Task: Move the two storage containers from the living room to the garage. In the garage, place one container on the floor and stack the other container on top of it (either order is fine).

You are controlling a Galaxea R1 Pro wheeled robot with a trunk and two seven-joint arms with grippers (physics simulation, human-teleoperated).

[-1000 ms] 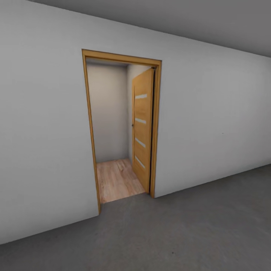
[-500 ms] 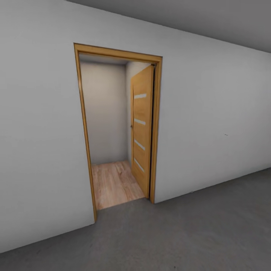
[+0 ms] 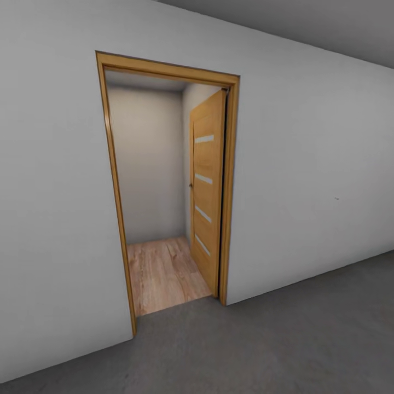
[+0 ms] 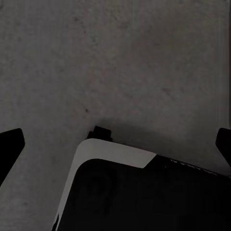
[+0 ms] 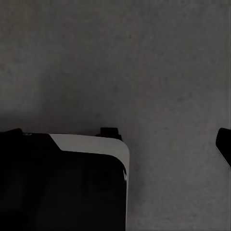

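The two storage containers are out of view. I stand on the garage's dark grey floor [image 3: 295, 339], facing a plain white wall [image 3: 306, 180]. Over that same grey floor [image 4: 120, 62], my left gripper [image 4: 115, 142] is open, its dark fingertips [image 4: 10, 144] far apart with nothing between them. My right gripper [image 5: 115, 139] hangs over the floor [image 5: 120, 57] too, open and empty, one fingertip [image 5: 224, 144] showing at the picture's edge.
A wooden-framed doorway [image 3: 112, 186] stands ahead, its plank door [image 3: 207, 191] swung inward at the right. Beyond it lies a light wood-plank floor [image 3: 161, 271] and a grey wall. The robot's dark base with a white rim [image 4: 115, 154] sits under both wrists.
The doorway looks larger and its left post has shifted left, so the camera has moved closer to it. Nothing in the scene itself has moved.
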